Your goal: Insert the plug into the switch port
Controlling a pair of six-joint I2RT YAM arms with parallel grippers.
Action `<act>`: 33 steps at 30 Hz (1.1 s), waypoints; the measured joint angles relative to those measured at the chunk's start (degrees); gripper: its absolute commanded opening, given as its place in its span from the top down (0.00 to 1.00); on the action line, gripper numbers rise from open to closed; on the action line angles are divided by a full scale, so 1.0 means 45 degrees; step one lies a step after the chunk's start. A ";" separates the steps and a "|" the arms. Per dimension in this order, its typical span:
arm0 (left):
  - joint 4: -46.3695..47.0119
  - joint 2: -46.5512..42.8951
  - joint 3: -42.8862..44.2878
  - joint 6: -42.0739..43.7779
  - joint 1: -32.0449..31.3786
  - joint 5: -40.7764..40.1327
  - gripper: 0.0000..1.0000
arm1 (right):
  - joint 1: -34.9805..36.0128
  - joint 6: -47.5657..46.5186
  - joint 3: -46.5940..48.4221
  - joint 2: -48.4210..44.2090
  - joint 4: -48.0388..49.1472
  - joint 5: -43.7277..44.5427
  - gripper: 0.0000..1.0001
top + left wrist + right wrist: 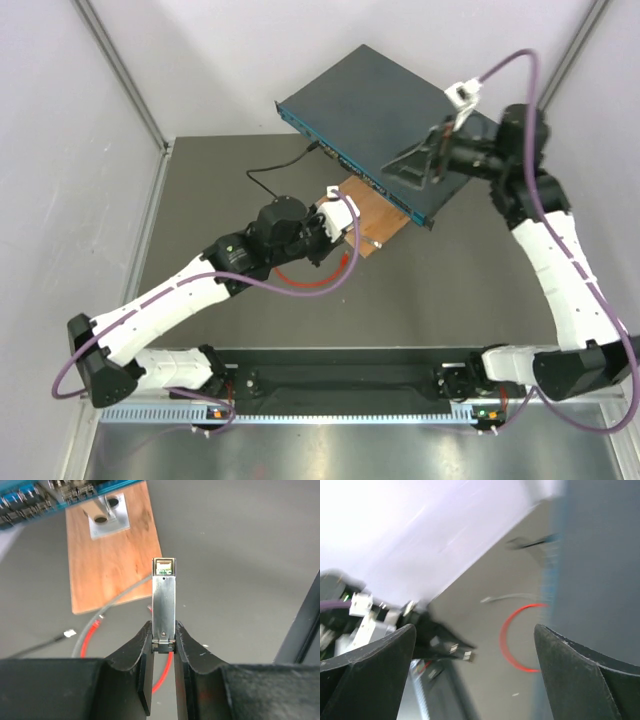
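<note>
Left fingers (143,652) clamp silver module (164,602), right fingers (375,662) spread, seemingly above switch (360,110)

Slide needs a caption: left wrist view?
Left fingers pinch a slim metal module; wooden board and red cable beyond.

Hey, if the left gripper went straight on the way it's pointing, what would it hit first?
Probably the front of the blue-grey switch, near its right end; the silver module in the left gripper would touch first. Depth is unclear.

No legible text, label or number anywhere. Tiny markings on the blue-grey box (370,110) front and the silver module (164,605) tip, too blurred to read.
</note>
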 measured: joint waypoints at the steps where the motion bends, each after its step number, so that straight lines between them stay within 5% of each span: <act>1: -0.0034 0.0223 0.0102 -0.0389 -0.0005 -0.0092 1.00 | -0.0588 -0.0015 0.0000 -0.0238 -0.0126 0.0219 0.00; 9: -0.0393 0.2419 0.1778 -0.2273 -0.0024 -0.0991 1.00 | -0.5950 0.0131 -0.1540 -0.3667 -0.1098 0.1598 0.00; 16: -0.0534 0.3696 0.2759 -0.3016 -0.0024 -0.0986 1.00 | -0.9403 0.1613 -0.3993 -0.4643 -0.1103 -0.0189 0.00; 24: -0.0539 0.3716 0.2759 -0.3361 -0.0024 -0.1103 1.00 | -0.9554 0.5785 -0.8471 -0.3614 0.2419 -0.1569 0.00; 33: -0.0636 0.3716 0.2764 -0.3264 -0.0024 -0.1336 1.00 | -0.7397 0.6557 -0.8519 -0.2919 0.5323 -0.1195 0.00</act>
